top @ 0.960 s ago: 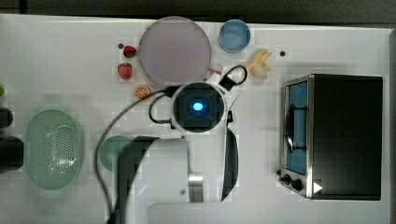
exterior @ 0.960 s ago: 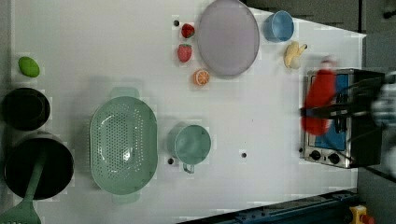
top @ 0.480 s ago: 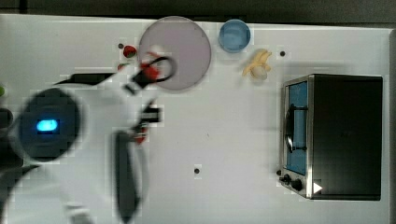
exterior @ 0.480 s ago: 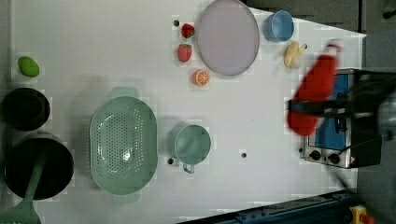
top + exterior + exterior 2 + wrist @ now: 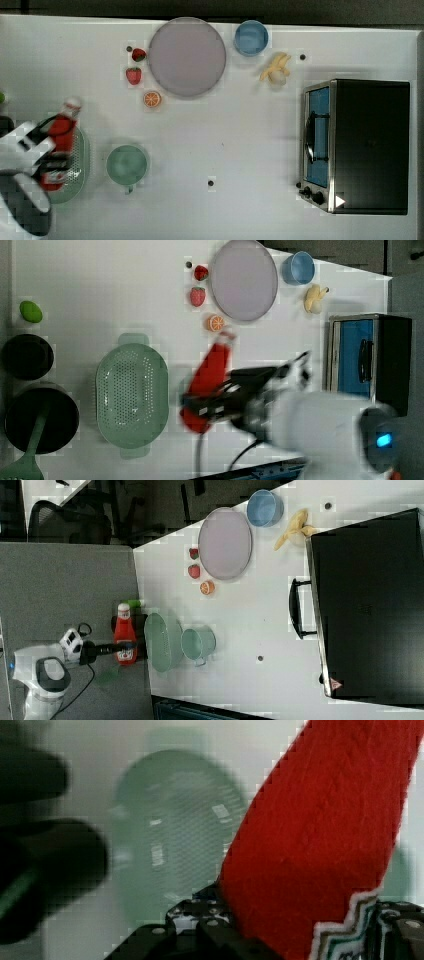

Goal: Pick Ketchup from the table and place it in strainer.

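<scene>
The ketchup (image 5: 62, 132), a red bottle with a white cap, is held tilted in the air, and my gripper (image 5: 56, 159) is shut on its lower body. In the top view it hangs over the middle of the mint-green strainer (image 5: 81, 161), which my arm partly hides. The left view has the ketchup (image 5: 212, 370) and gripper (image 5: 205, 405) just right of the strainer (image 5: 131, 395). In the right view the ketchup (image 5: 123, 630) stands upright in the gripper (image 5: 126, 647), left of the strainer (image 5: 162, 642). The wrist view has the ketchup (image 5: 340, 845) close up, with the blurred strainer (image 5: 180, 850) below.
A green mug (image 5: 126, 164) stands beside the strainer. A lilac plate (image 5: 187, 56), two strawberries (image 5: 133, 75), an orange slice (image 5: 152, 98), a blue cup (image 5: 251, 37) and a banana (image 5: 276, 69) lie at the back. A toaster oven (image 5: 357, 145) fills the top view's right. Black pots (image 5: 27, 356) and a lime (image 5: 31, 311) sit beyond the strainer.
My arm has swept the ketchup from over the middle of the table to the strainer. The grip on the bottle has not changed.
</scene>
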Motion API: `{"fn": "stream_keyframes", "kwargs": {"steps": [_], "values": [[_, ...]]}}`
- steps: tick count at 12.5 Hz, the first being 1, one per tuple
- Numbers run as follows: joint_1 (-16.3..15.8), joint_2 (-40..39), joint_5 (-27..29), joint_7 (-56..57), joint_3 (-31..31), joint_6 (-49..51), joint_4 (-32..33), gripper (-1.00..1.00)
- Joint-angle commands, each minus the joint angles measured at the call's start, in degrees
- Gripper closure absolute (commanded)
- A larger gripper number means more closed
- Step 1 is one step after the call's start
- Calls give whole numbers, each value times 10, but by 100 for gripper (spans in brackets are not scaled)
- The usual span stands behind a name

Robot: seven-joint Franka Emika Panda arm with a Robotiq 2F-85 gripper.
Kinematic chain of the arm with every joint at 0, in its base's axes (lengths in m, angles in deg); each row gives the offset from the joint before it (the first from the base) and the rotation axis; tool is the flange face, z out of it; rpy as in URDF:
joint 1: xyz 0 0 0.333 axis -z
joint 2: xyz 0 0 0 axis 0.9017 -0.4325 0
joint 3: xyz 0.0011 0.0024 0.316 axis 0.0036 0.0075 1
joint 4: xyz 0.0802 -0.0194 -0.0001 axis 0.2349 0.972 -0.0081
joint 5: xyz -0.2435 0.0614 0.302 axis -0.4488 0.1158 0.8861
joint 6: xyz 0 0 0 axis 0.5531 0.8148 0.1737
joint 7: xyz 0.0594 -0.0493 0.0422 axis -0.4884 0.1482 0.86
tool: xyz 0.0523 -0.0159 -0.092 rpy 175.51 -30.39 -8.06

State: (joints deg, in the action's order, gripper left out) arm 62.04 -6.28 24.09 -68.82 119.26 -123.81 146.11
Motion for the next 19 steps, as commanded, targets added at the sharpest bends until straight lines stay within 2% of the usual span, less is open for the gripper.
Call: {"fn": "stream_keyframes", "kwargs": {"steps": [1,4,6,8,12,16,19], "values": [[-11,-64,-6,-155,7,-59,-2,-32],[-25,-140,-18,-169,8,-121,-2,-96],[-22,-142,-18,-175,7,-127,-2,-100],[-11,-102,-16,-208,7,-88,-3,-100],[58,37,-16,-182,-23,79,-20,-100],[120,140,-16,-126,-141,212,-47,-100],[129,173,-16,-126,-246,219,-48,-100]]}}
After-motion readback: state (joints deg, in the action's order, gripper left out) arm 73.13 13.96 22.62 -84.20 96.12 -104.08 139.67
